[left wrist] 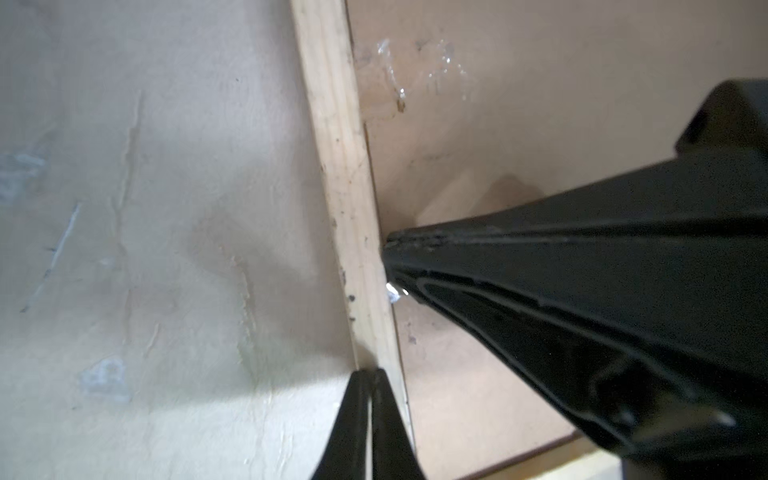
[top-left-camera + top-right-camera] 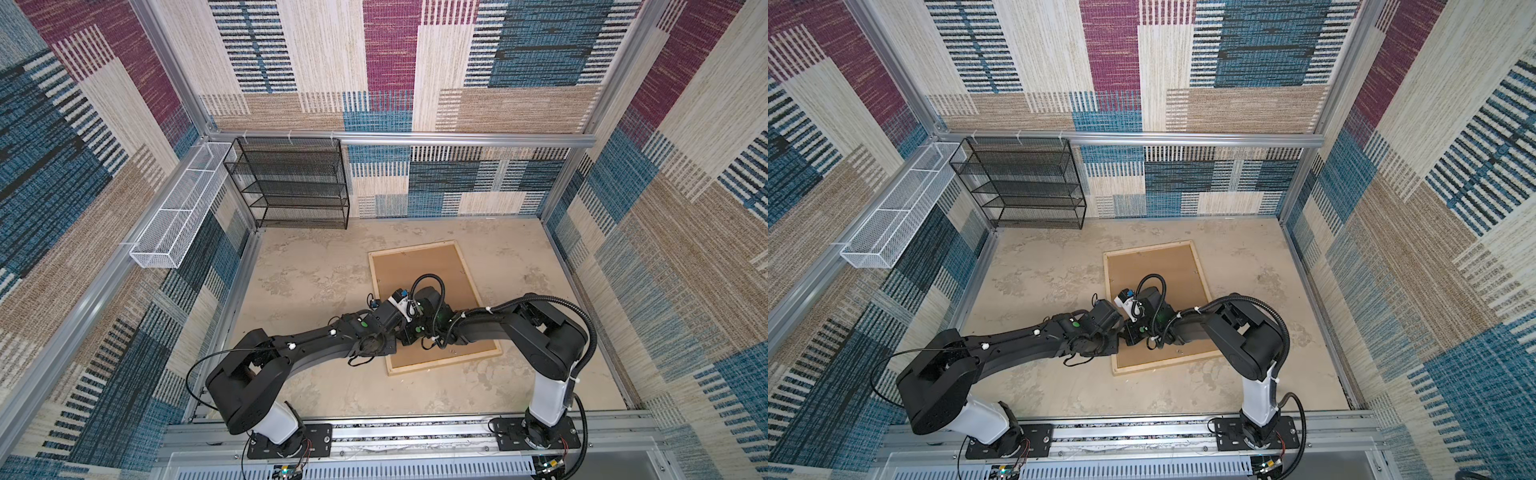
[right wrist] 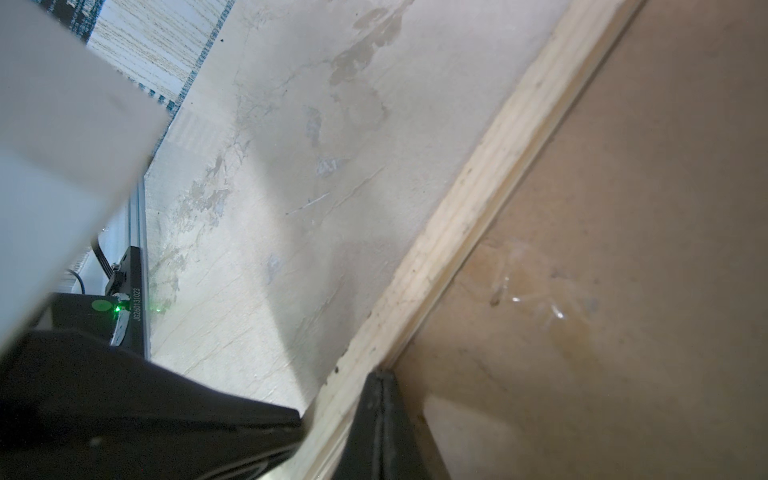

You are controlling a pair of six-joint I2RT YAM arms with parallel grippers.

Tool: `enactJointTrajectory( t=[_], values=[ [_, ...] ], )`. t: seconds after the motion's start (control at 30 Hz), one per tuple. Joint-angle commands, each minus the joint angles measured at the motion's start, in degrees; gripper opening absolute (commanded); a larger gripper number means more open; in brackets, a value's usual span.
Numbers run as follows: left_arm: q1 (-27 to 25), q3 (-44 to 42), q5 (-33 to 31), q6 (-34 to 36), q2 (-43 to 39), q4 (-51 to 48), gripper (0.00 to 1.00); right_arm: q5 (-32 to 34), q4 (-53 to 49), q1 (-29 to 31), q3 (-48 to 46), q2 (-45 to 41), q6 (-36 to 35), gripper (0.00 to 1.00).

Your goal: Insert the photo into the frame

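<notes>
The mottled beige table [image 2: 316, 291] sits inside a booth. The booth's woven patchwork walls [image 2: 395, 62] of blue, magenta and cream are edged with aluminium rails [image 2: 457, 139]. A black wire-mesh shelf rack [image 2: 291, 183] stands at the far left corner, and a long white mesh basket [image 2: 178, 216] hangs along the left wall beside it.

Right of the middle of the table, a large rectangular picture frame of thin pale wood strips [image 2: 411, 247] lies flat, and a plain brown backing board [image 2: 415, 274] sits inside it. Both arms reach in over the frame's near half, and their wrists almost meet in both top views.

In the left wrist view, the left end effector [image 1: 368, 376] is pinched nearly together with only a sliver of light between its fingers. It grips nothing, and its tips rest on a long strip of the frame. The right end effector [image 3: 380, 376] is fully closed and also holds nothing. Its tip is at the seam where that strip meets the board, just beside a small shiny metal tab [image 1: 392, 293].
</notes>
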Motion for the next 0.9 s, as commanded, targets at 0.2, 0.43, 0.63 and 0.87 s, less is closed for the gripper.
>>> enactJointTrajectory(
  t=[0.2, 0.43, 0.63, 0.87],
  values=[
    [0.1, -0.8, 1.2, 2.4, 1.3, -1.7, 0.14, -4.1, -9.6, -1.5, 2.4, 1.2, 2.6, 0.00],
    [0.1, -0.7, 0.7, 2.5, 0.8, -2.2, 0.19, -3.1, -10.3, -2.7, 4.7, -0.3, 2.0, 0.22],
    [0.1, -1.0, 0.5, 2.3, 0.5, -1.5, 0.21, -2.5, -11.0, -3.0, 3.1, -1.7, 2.0, 0.19],
    [0.1, -0.7, 0.9, 2.4, 1.7, -2.0, 0.17, -5.0, -9.4, -3.0, -1.4, -3.6, 3.0, 0.03]
  ],
)
